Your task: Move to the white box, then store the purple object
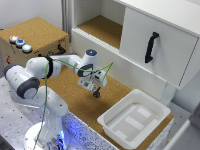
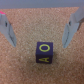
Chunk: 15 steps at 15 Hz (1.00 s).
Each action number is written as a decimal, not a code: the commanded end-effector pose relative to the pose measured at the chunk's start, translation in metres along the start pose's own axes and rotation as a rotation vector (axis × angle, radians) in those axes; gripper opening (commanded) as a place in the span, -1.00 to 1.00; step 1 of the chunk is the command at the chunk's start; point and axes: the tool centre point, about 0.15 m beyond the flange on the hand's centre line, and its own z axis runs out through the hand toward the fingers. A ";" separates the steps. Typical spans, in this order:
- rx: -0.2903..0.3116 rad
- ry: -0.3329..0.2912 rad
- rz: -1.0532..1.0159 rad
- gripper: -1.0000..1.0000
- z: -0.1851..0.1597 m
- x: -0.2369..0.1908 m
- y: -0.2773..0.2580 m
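The white box (image 1: 133, 119) sits at the exterior view's lower right on the cork-topped desk (image 1: 75, 97), its floor bare, nothing stored in it. Behind it stands the large white cabinet (image 1: 160, 42) with its black handle (image 1: 151, 47), and at the exterior view's left a cork-covered box with coloured buttons (image 1: 20, 42). The arm reaches over the middle of the desk, its gripper (image 1: 95, 87) hanging above the cork, apart from the box. In the wrist view the purple object (image 2: 45, 53), a small cube with yellow letters, rests on the cork between the two fingers (image 2: 72, 31), which stand wide and touch nothing. Judging by this, the pick-up is the step in hand: the next move calls for a straight descent, then closing on the cube's sides. Open cork lies all around the cube, and the path toward the box looks free; its raised rim is the one edge to clear.
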 end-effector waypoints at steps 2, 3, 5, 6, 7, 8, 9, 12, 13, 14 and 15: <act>-0.038 -0.002 0.047 1.00 0.045 0.019 0.016; -0.027 0.004 0.049 1.00 0.047 0.021 0.013; -0.018 0.003 0.049 1.00 0.052 0.021 0.005; -0.024 0.001 0.045 1.00 0.054 0.020 0.002; -0.018 -0.005 0.044 1.00 0.055 0.018 0.001; -0.021 -0.011 0.043 1.00 0.059 0.015 -0.001; -0.026 -0.015 0.039 1.00 0.060 0.014 -0.002; -0.032 -0.030 0.026 1.00 0.061 0.009 -0.007; -0.030 -0.035 0.026 1.00 0.063 0.009 -0.008; -0.029 -0.037 0.027 1.00 0.063 0.009 -0.010; -0.028 -0.037 0.030 -1.00 0.064 0.010 -0.012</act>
